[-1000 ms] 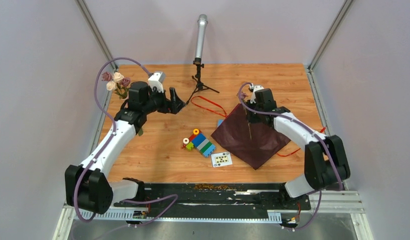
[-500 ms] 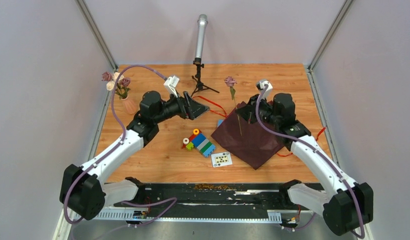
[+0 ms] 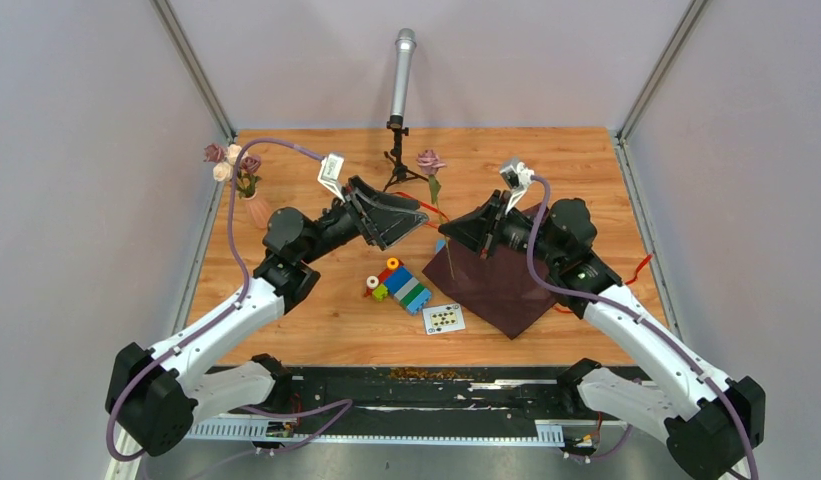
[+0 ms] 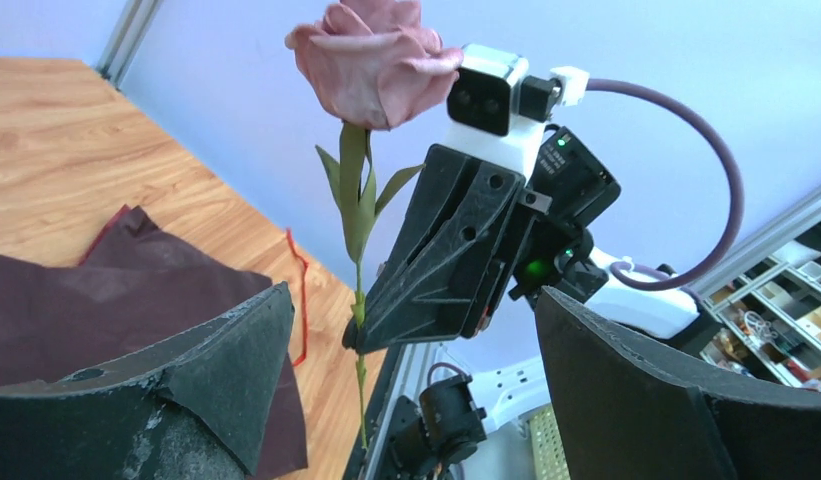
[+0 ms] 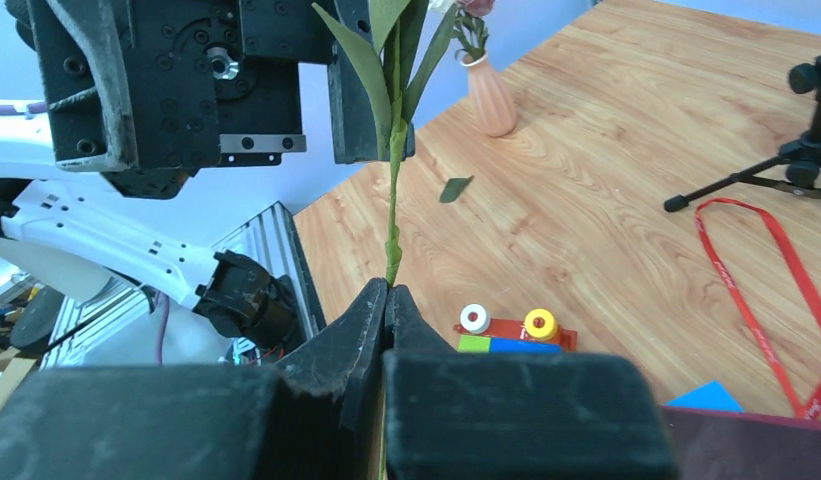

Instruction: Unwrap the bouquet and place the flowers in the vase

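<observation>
The right wrist view cuts off the bloom of the purple rose (image 3: 429,160) at its top edge, and the stem (image 5: 393,200) vanishes between the fingers of the right gripper (image 5: 388,290) — pressed together, pinching it upright by the maroon wrap (image 3: 496,285). The left gripper (image 3: 411,215), spread wide, holds nothing — it faces the rose. The vase (image 3: 256,210) stands well apart at the table's left edge, with other roses (image 3: 229,160) in it.

The left arm (image 3: 226,320) and the right arm (image 3: 636,335) both lean in over the middle, wrists raised, their grippers facing each other with tips near. The left gripper (image 3: 423,213) gapes wide. The right gripper (image 3: 445,230) is pinched tight on the stem of a rose (image 3: 429,160), holding it upright.
</observation>
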